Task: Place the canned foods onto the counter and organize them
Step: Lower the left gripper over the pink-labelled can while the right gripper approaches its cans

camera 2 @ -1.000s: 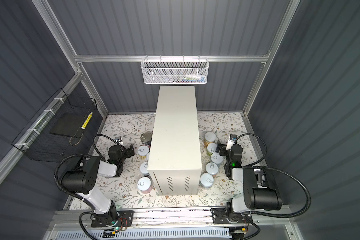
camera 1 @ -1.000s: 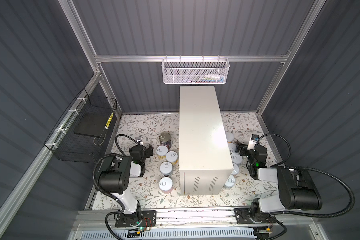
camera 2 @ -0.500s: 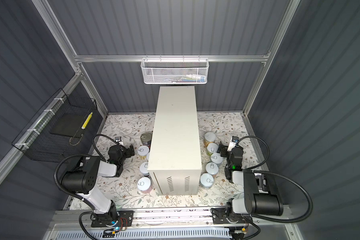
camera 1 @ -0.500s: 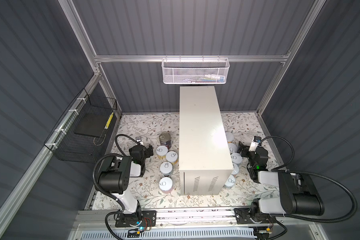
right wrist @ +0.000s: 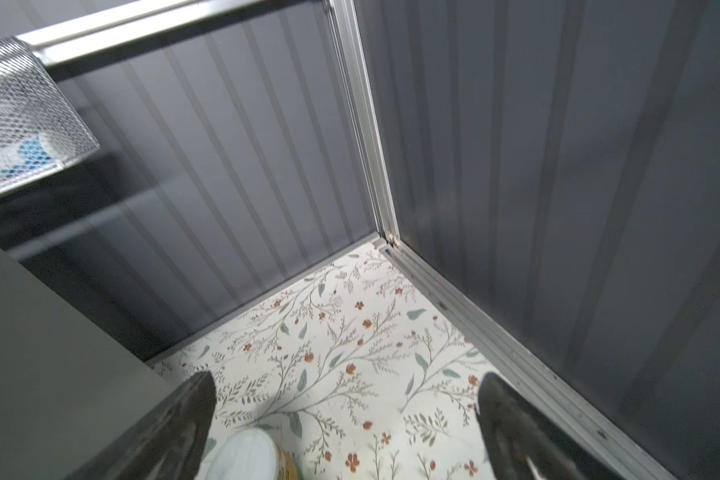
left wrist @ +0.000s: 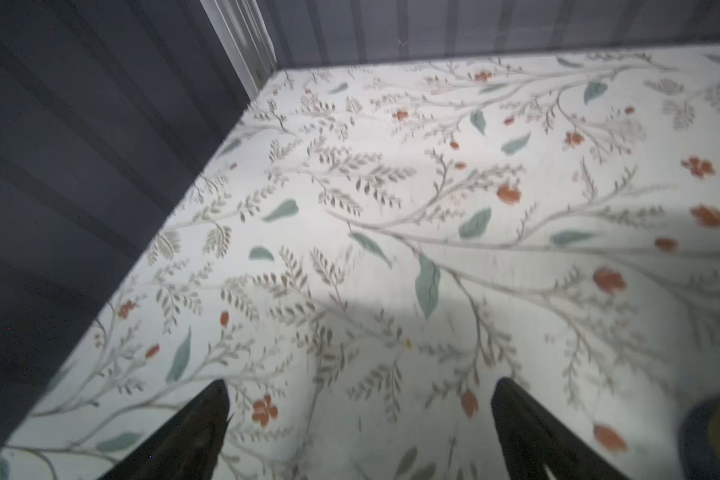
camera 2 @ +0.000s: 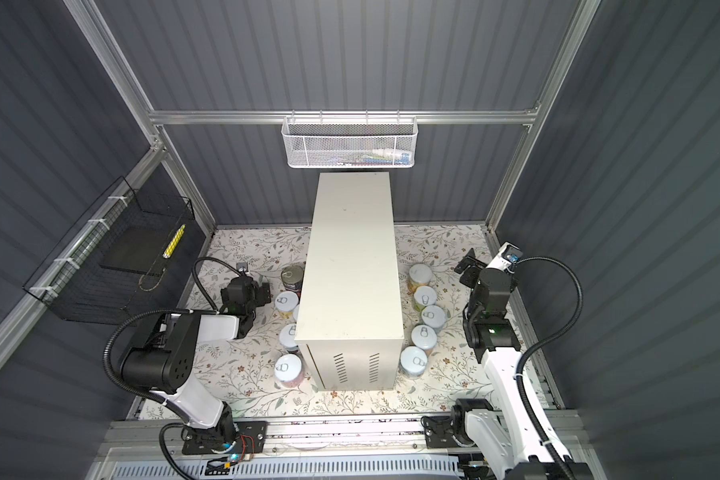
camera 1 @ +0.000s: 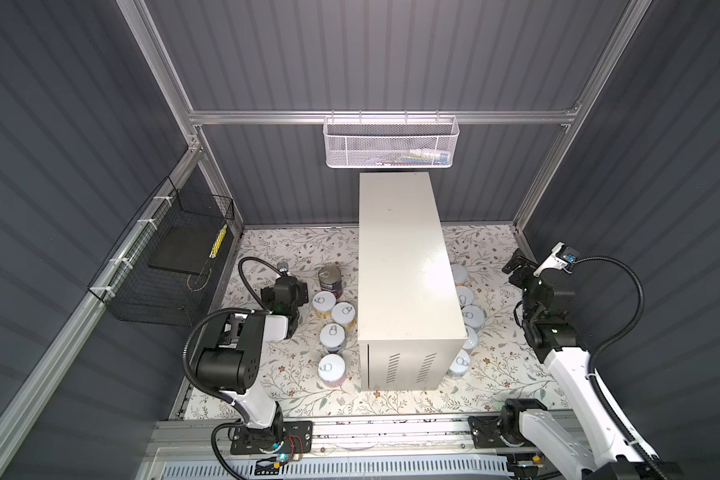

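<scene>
counter: cream metal cabinet, set lengthwise in the middle of the floral mat; its long flat top is seen bare in both top views
small tins, left row: four are counted in a top view, upright on the mat, just beside the counter's wall
tall dark can: stood upright at the far end of that row, near the left gripper
small tins, right row: five are counted in a top view, upright, close along the opposite wall
left gripper: fingers spread wide, nothing between them but bare mat; held low
right gripper: fingers spread wide and empty; hung above the mat near the far end of the right row, one yellow-labelled tin seen below it
handling: the tins are judged rigid, smooth-walled and weighty for their size; slipping on a glossy label is thought likelier than denting
hold: the round wall is best taken across its middle, fingers on opposite sides; the pull-tab is to be left alone
clearance: neighbours stand close, so an end tin is best taken first
progress: nothing is set on the counter yet
</scene>
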Robot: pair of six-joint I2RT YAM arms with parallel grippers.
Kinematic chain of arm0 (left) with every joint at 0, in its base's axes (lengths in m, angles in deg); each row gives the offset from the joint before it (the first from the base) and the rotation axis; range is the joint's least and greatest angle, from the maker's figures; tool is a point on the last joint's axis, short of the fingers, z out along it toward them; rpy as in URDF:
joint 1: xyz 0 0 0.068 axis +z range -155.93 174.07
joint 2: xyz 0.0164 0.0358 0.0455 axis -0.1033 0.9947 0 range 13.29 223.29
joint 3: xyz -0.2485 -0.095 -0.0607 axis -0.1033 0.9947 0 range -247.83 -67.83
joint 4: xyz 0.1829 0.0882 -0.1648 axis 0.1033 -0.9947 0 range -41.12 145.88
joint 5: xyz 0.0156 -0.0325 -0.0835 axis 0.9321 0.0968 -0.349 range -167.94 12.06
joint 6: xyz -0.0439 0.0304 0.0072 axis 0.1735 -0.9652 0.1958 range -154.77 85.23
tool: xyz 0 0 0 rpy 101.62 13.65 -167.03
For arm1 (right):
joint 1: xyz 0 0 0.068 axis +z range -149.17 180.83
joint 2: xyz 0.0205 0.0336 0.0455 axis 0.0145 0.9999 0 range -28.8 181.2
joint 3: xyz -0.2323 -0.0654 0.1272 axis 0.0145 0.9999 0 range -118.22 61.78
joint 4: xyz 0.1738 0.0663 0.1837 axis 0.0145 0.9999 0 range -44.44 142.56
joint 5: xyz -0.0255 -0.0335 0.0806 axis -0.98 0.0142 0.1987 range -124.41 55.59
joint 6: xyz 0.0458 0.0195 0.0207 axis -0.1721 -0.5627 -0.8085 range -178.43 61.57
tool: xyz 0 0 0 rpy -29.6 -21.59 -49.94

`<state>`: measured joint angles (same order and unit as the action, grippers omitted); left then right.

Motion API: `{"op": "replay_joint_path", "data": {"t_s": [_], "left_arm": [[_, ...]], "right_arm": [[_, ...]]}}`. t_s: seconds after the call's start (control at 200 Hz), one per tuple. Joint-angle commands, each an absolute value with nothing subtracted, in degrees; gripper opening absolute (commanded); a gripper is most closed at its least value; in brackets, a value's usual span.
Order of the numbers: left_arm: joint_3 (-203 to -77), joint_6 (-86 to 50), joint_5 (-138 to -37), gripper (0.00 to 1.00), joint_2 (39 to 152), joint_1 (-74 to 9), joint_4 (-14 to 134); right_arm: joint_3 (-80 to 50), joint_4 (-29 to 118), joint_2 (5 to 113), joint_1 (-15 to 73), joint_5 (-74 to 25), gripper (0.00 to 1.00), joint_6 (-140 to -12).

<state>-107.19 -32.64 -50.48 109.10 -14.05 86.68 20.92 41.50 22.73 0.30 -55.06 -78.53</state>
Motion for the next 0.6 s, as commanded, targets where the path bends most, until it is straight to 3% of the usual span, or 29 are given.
{"op": "replay_joint_path", "data": {"t_s": [0.0,0.375,0.59], "left_arm": [[-111.56,-27.18,-47.5,1.0,103.35,-14.19,70.35],[-112.86,-13.15,-69.43,1.0,77.41,-19.26,36.79],[-114.48,-6.94,-73.08,0.99,66.69,-26.35,18.55]], "right_arm": [[18.47,57.11,22.98,0.74,-51.09,0.99,-83.93],[14.2,75.03,18.94,0.91,-36.84,0.99,-85.78],[10.97,80.25,20.56,0.92,-34.46,0.99,-85.65]]}}
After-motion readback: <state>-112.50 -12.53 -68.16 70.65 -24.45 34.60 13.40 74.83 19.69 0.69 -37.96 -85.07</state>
